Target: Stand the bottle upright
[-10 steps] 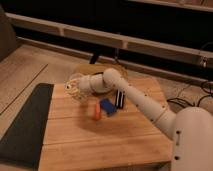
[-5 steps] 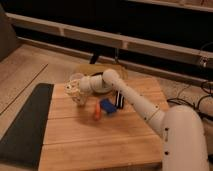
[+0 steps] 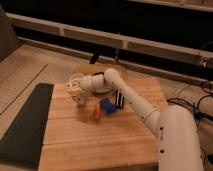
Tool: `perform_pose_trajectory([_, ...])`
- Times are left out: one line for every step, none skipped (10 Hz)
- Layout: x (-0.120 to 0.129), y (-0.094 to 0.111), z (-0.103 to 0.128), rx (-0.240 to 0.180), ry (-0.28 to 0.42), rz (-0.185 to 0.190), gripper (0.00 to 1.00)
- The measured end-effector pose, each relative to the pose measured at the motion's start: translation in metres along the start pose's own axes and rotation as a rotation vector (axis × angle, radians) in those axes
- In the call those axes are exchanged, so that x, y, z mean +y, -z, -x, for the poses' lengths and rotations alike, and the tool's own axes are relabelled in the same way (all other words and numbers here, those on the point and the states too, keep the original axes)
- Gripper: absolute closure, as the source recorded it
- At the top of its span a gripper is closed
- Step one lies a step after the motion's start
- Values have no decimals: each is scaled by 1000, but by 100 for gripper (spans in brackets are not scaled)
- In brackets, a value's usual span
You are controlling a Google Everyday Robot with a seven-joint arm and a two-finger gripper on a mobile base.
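Observation:
The white thing (image 3: 79, 98) with dark marks is my gripper, at the far left of the wooden table (image 3: 100, 140), well above the boards. My gripper (image 3: 75, 88) reaches in from the right, and its fingers are partly open. The pale arm (image 3: 130, 97) runs from the lower right across the table to the gripper.
A green bowl (image 3: 103, 90) sits behind the arm at the table's far edge, partly hidden. A black-and-white striped block (image 3: 119, 99), a blue object (image 3: 106, 106) and a small orange-red object (image 3: 96, 114) lie right of the gripper. A dark mat (image 3: 22, 127) lies left of the table.
The gripper has shifted slightly to the right and down and has turned a little.

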State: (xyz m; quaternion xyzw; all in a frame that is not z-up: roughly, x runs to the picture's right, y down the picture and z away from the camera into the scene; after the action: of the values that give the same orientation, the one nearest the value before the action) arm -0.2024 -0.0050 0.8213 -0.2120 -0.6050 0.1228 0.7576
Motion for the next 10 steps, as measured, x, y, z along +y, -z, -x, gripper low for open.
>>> perform_pose_trajectory([0,0,-1,1,-2,0,57])
perform_pose_trajectory([0,0,-2,2,-2,0,57])
perform_pose_trajectory([1,0,-3,3,-4,1,57])
perform_pose_trajectory([1,0,-4,5,-4,1,57])
perform_pose_trajectory([2,1,-6,8,-5,2,57])
perform_pose_trajectory([2,0,-8,10,-6,3,57])
perform_pose_trajectory([3,0,-9,13,-6,4,57])
perform_pose_trajectory([2,3,-11,14,-8,0,57])
perform_pose_trajectory([2,3,-11,14,-8,0,57])
perform_pose_trajectory([3,2,-10,13,-9,2,57])
